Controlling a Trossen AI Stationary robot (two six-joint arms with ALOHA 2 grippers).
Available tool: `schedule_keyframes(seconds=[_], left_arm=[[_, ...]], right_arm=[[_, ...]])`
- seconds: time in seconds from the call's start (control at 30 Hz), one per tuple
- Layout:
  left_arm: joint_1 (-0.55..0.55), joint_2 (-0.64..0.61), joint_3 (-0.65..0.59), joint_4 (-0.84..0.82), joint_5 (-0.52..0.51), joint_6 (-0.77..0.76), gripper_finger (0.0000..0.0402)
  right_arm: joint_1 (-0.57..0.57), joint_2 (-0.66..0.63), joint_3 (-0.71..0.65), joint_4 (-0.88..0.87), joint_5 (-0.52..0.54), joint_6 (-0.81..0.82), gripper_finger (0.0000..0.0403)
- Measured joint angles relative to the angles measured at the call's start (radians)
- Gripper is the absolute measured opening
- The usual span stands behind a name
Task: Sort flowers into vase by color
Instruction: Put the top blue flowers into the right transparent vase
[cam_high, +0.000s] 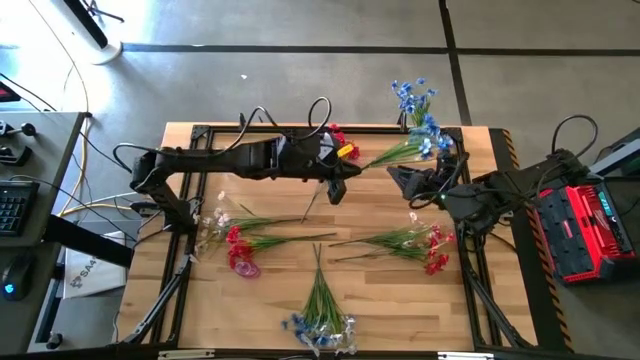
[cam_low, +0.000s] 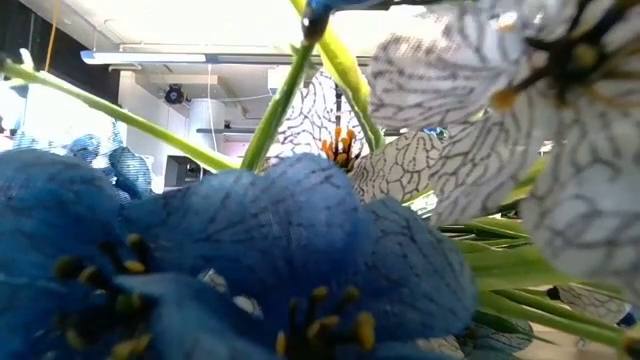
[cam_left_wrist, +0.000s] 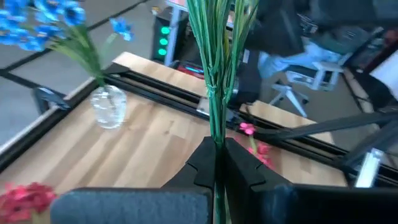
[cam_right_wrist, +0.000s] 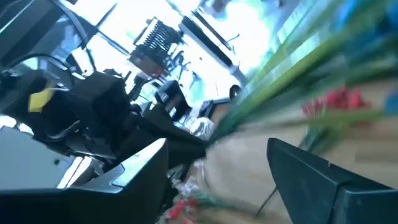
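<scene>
from above we see the left end effector (cam_high: 338, 186) mid-bench near the far edge, pinched on green stems (cam_high: 312, 204). right end effector (cam_high: 408, 180) gapes beside the blue flowers (cam_high: 415, 125). left wrist: stems (cam_left_wrist: 214, 74) rise between clamped fingers (cam_left_wrist: 200, 163); a glass vase (cam_left_wrist: 109, 106) stands nearby.

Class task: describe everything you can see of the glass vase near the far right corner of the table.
The glass vase is small, clear and rounded, standing upright on the wooden table beside the dark frame rail at the far right corner. It holds a bunch of blue flowers whose thin green stems rise from its mouth and lean outward, blossoms spreading past the table's edge. No gripper touches it; the right gripper is open just beside it, stems passing in front of its fingers.
</scene>
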Motion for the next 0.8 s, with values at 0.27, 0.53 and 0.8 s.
schedule_keyframes(seconds=[0.27, 0.53, 0.8], left_arm=[[-0.053, 0.0, 0.0, 0.072, 0.014, -0.007, 0.0], [-0.063, 0.0, 0.0, 0.072, 0.015, -0.007, 0.0], [-0.04, -0.001, 0.001, -0.076, 0.021, 0.035, 0.0038]], right_arm=[[-0.047, 0.0, 0.0, 0.011, -0.008, 0.014, 0.026], [-0.049, 0.0, 0.0, 0.012, -0.018, 0.013, 0.0114], [-0.069, 0.001, 0.0, -0.084, -0.023, -0.109, 0.001]])
